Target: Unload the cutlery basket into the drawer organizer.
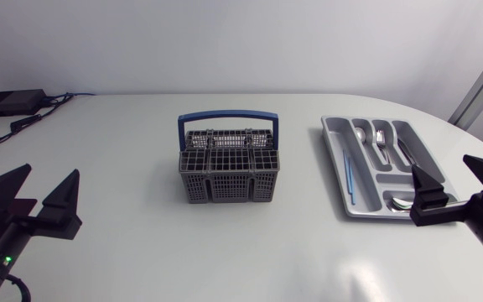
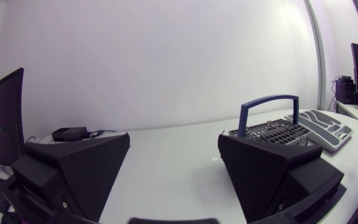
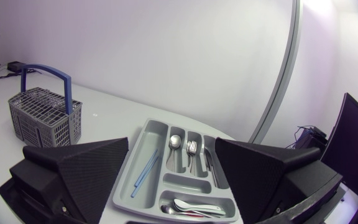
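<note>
The grey cutlery basket point(image 1: 229, 168) with a blue handle stands mid-table; no cutlery shows above its rim. The grey drawer organizer point(image 1: 332, 147) lies to its right and holds a spoon point(image 1: 360, 134), a fork point(image 1: 381, 141), a thin blue stick point(image 1: 348, 172) and more spoons in its near compartment. My left gripper point(image 1: 50, 180) is open at the near left, far from the basket point(image 2: 272, 127). My right gripper point(image 1: 443, 172) is open over the organizer's near right corner. In the right wrist view the organizer point(image 3: 151, 127) lies just ahead of the open right gripper point(image 3: 173, 180).
A black box point(image 1: 11, 102) with cables sits at the table's far left corner. Bare tabletop lies between the basket and my left gripper. The table's curved edge runs just past the organizer on the right.
</note>
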Robot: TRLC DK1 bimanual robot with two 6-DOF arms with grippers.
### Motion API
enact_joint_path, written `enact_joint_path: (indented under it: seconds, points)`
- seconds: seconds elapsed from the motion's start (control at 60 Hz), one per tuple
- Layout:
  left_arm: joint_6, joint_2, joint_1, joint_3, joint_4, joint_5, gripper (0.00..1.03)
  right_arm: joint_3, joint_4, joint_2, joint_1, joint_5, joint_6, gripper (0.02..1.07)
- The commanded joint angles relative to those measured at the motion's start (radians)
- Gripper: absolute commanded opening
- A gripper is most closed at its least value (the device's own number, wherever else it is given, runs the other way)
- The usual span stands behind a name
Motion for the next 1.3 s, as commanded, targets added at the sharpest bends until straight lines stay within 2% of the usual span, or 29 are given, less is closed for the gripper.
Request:
enact_joint_path:
  seconds: [0.0, 0.15, 0.483, 1.283]
  points:
    - [-0.060, -0.046, 0.020, -0.049, -0.016, 0.012, 0.98, -0.051, 0.021, -0.044, 0.012, -0.007, 0.059, 1.02]
    - [-0.113, -0.126, 0.050, -0.106, -0.060, 0.031, 0.98, -0.120, 0.033, -0.129, 0.019, -0.011, 0.125, 1.02]
    - [-0.113, -0.126, 0.050, -0.106, -0.060, 0.031, 0.98, -0.263, 0.058, -0.307, 0.033, -0.020, 0.265, 1.02]
    - [-0.113, -0.126, 0.050, -0.106, -0.060, 0.031, 0.98, -0.263, 0.058, -0.307, 0.033, -0.020, 0.265, 1.02]
